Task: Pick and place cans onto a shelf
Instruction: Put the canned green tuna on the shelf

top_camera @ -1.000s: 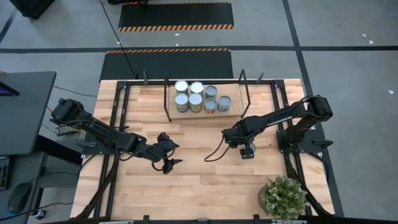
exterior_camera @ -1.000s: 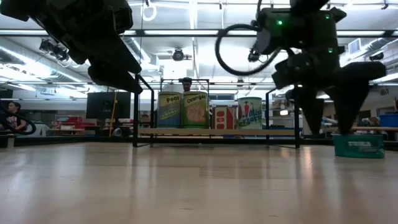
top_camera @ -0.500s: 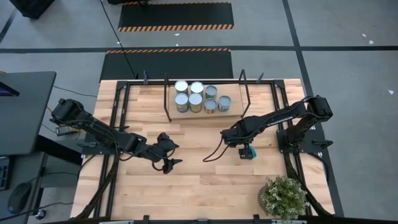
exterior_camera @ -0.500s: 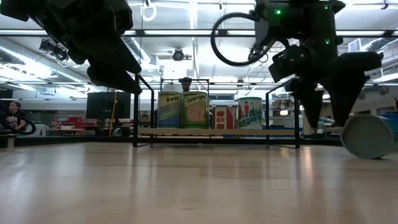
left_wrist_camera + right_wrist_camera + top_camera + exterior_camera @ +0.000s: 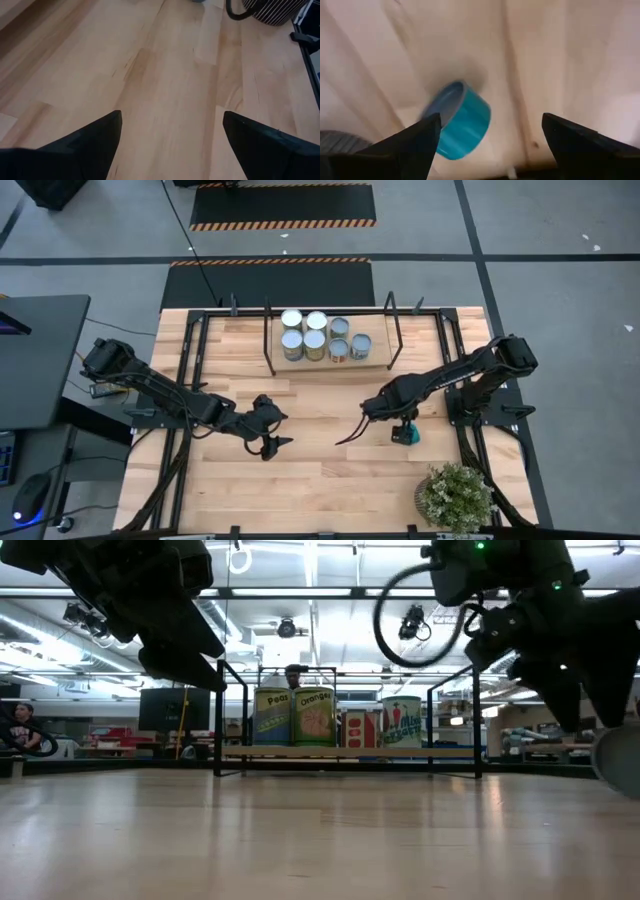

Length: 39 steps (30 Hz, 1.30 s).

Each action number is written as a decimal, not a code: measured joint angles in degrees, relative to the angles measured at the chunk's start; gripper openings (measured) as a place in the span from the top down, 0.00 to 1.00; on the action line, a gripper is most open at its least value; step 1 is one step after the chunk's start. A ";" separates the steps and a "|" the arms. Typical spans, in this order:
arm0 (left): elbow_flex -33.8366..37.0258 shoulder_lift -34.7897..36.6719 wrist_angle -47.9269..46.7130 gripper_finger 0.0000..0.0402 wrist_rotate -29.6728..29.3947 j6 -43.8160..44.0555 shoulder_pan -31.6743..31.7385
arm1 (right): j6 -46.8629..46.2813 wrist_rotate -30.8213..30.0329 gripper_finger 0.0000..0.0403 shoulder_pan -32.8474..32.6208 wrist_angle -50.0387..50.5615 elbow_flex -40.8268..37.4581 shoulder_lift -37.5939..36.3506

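You have seven cans (image 5: 316, 337) standing upright on the shelf (image 5: 378, 361), a pale wood board fenced by thin black rods at the far edge of the desk (image 5: 310, 460): four larger bright-topped ones in a square block, three smaller dull ones just beside them. From the low view you can read printed labels on their round sides. An eighth tin, a short teal can (image 5: 405, 434), lies tipped on its side on the bare planks, near the potted plant (image 5: 455, 496). Your right claw (image 5: 398, 423) hangs over it with fingers spread, gripping nothing. Your left claw (image 5: 277, 431) waits open and empty above the smooth light-wood boards at centre left.
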State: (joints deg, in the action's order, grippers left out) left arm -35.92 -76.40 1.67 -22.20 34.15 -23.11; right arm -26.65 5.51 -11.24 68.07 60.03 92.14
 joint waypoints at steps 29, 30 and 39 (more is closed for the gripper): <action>-0.01 0.00 -0.03 0.12 0.05 2.66 -1.58 | 10.62 -4.40 0.13 -14.34 9.03 -6.15 -10.60; 0.00 0.00 0.02 0.12 0.06 2.66 -1.60 | 11.16 -4.40 0.13 -14.55 8.63 -6.96 -10.10; -0.01 0.00 0.00 0.12 0.02 1.20 -1.51 | 16.56 -9.43 0.13 -13.17 7.62 -12.86 -3.35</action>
State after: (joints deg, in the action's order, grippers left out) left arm -35.94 -76.40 1.67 -22.17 35.35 -24.62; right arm -10.09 -3.93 -24.41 75.69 47.17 88.78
